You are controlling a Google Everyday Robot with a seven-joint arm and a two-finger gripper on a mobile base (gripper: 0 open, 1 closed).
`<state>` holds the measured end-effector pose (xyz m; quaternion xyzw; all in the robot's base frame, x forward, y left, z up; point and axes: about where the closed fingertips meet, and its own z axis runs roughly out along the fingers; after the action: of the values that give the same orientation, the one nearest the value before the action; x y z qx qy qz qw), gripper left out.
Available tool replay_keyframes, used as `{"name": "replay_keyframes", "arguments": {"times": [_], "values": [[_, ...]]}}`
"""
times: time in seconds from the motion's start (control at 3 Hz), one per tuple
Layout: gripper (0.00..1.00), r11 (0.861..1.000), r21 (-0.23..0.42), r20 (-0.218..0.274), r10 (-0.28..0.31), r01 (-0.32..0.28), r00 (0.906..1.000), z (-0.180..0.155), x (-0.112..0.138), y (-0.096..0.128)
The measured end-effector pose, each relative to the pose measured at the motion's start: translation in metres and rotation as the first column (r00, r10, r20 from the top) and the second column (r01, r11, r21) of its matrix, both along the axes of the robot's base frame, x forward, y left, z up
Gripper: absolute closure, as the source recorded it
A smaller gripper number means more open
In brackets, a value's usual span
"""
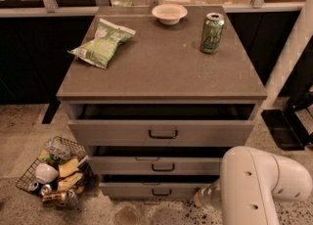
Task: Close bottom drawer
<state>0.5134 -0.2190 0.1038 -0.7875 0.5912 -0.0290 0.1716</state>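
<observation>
The bottom drawer (132, 189) is the lowest of three grey drawers and has a small black loop handle (161, 191). It stands pulled out a little, with a dark gap above its front. The middle drawer (117, 164) and the larger top drawer (112, 132) are also pulled out a little. My white arm (259, 185) fills the lower right corner. My gripper (207, 198) shows only partly past the arm's left edge, low by the right end of the bottom drawer's front.
On the cabinet top (161, 67) lie a green chip bag (101, 43), a white bowl (169, 13) and a green can (212, 33). A wire basket of trash (54, 172) sits on the floor to the left. A black stand base (286, 126) is at right.
</observation>
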Motion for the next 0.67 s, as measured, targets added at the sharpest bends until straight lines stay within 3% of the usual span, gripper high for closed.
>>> {"name": "replay_keyframes", "arguments": {"times": [0.67], "values": [[1.0, 0.999, 0.052, 0.027, -0.008, 0.007, 0.9996, 0.0032, 0.0054, 0.0002]]}}
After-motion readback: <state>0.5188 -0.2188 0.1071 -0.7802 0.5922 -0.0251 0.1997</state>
